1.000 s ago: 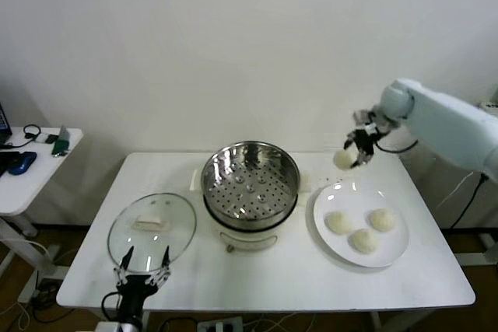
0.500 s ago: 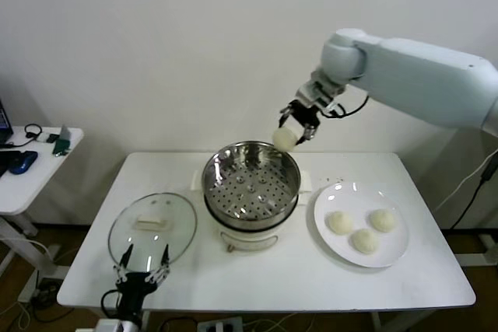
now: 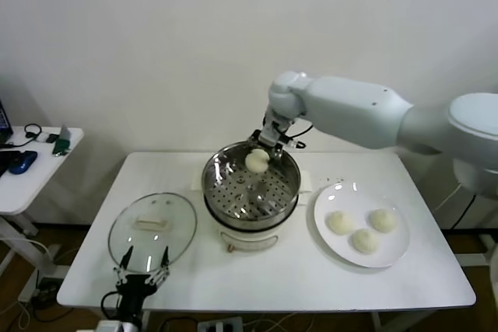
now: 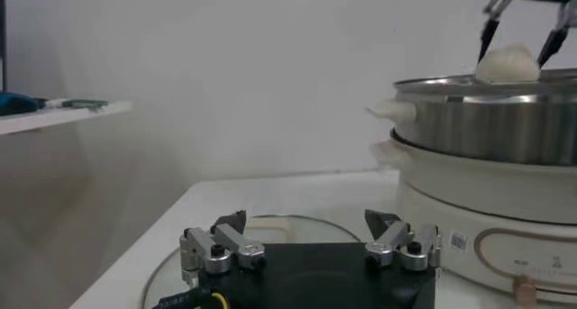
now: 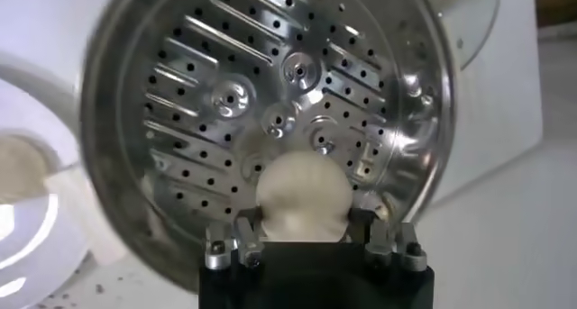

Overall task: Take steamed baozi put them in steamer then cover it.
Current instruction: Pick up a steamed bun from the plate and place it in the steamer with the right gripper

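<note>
Right gripper point(image 3: 257, 151): you see its dark fingers clamped on one bun point(image 3: 257, 160), smooth, round and cream-white, held over the far part of the steamer point(image 3: 250, 180).
Steamer: a round basket of shiny steel with a bottom full of small holes, on a cream-white pot base point(image 3: 250, 232); nothing lies inside it.
Other buns: three more point(image 3: 362, 229) lie close together on a flat white plate point(image 3: 397, 250), just to the right of the pot.
Lid point(image 3: 152, 228): round clear glass with a metal rim and a pale oblong handle; it lies flat on the table, left of the pot.
Left gripper point(image 3: 144, 263): parked at the near edge of the lid, fingers apart, holding nothing.
Table point(image 3: 272, 285): white and smooth, before a plain white wall; a small side table point(image 3: 31, 172) stands at the far left.
</note>
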{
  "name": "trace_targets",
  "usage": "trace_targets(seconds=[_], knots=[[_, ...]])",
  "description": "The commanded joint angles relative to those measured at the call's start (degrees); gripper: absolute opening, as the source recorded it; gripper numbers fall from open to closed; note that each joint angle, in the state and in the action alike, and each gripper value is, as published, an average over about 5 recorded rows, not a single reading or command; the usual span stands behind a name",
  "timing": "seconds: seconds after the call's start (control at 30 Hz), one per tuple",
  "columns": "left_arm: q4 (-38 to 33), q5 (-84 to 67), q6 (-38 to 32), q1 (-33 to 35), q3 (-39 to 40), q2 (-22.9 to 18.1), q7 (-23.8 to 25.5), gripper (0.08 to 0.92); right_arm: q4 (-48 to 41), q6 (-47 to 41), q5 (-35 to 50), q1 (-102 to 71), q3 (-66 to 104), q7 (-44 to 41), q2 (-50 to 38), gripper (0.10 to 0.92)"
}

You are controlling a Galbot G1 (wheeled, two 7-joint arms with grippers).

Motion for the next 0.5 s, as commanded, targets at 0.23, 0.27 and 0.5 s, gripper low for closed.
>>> trace_targets(seconds=[0.23,0.27,0.5], knots=[[1.08,-0.01,-0.33,-0.26,0.11,-0.05,-0.52,0.823,-15.63,6.97,-7.92,-7.69,3.64,3.69,7.65,0.653],[1.07,-0.01,-0.35,-0.29,0.1,-0.08,-0.54,0.823,-16.08,7.25,-7.93,-7.78,3.76,3.91,7.88,0.653],[0.31,-0.01,-0.3,0.03,0.14,-0.35,-0.55,0.823,-11.9,8.87,-2.82,-4.54,3.35,3.33,5.86,0.783]])
